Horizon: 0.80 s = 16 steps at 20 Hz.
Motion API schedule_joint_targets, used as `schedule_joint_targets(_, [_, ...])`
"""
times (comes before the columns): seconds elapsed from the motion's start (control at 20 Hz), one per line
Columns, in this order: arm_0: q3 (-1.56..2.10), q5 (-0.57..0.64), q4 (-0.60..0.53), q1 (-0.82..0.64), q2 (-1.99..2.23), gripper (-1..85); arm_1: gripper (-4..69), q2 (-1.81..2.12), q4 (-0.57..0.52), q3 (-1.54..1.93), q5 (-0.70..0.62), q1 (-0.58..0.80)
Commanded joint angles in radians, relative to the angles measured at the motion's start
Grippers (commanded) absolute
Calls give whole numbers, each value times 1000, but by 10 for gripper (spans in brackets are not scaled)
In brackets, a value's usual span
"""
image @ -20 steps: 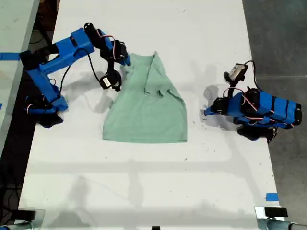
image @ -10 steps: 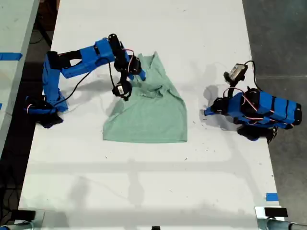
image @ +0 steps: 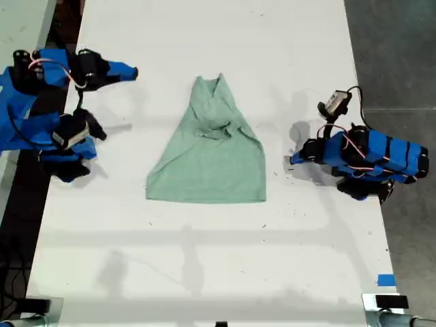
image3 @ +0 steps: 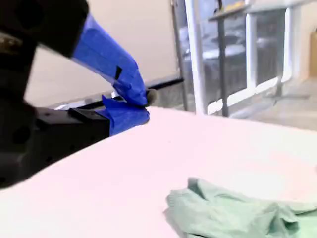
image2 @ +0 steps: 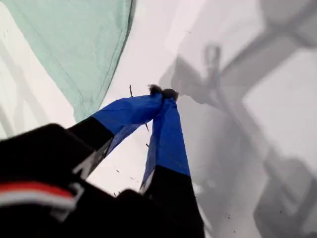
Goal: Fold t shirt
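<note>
1. The t shirt (image: 211, 153) lies at the centre of the white table (image: 204, 259) in the exterior view, partly folded, narrow end at 12 o'clock, wide hem at 6 o'clock.
2. Our first gripper (image2: 162, 92) sits at 3 o'clock of the shirt, fingertips together, holding nothing.
3. Our second gripper (image3: 143, 105) is raised at 10 o'clock, well apart from the shirt, fingers closed and empty.

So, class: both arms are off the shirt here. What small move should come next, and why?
Probably open my first hand and ease it toward the shirt's near side edge, at the exterior view's right. That hand is shut and sits close beside the cloth, while my second hand, also shut, is far off. The shirt looks only partly folded, flaring wide at the hem.
</note>
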Motion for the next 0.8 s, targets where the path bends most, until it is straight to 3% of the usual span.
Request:
schedule_joint_targets(0.0, [661, -89, -100, 48, 554, 0, -8, 11, -25, 51, -2, -5])
schedule_joint_targets(0.15, [937, -103, -63, 23, 635, 0, -13, 11, -26, 51, -2, -5])
schedule_joint_targets(0.75, [936, -196, -12, 55, 634, 0, -20, 11, -23, 49, 5, -6])
